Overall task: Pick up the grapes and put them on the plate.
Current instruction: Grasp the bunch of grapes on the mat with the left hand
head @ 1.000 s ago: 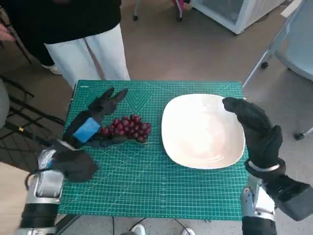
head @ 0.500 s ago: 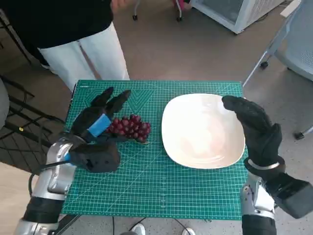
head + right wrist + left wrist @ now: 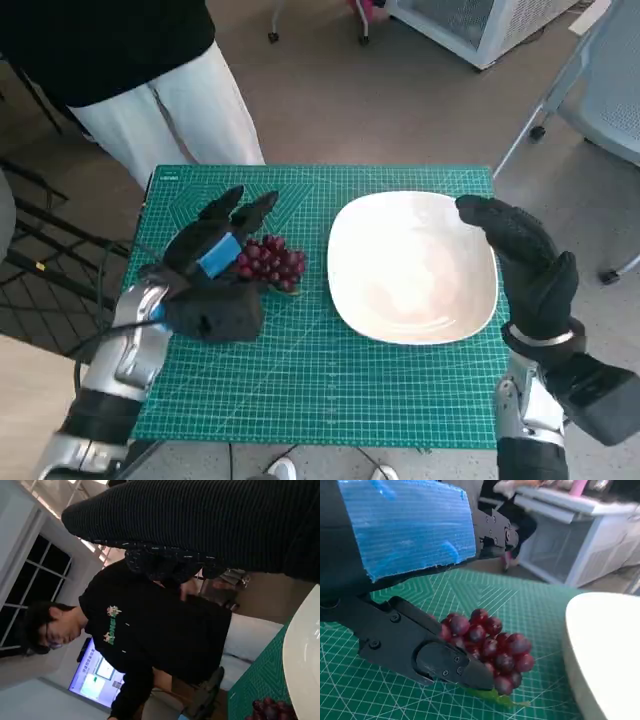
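While held just left of the grapes [image 3: 270, 262] near the left-middle of the green cutting mat [image 3: 300, 370], left hand [image 3: 215, 262] is wide open above the mat with fingers pointing away, not gripping the bunch. Grapes resting on the mat, just left of the white plate [image 3: 412, 265], not yet lifted. Apparently positioned that way to scoop the cluster from both sides. Right hand [image 3: 522, 262] hovering over the plate's right rim, empty and loosely curled, perhaps steadying or waiting. Beyond the mat's far edge, 1 person [image 3: 150, 75] standing close. Nothing lying between grapes and plate.
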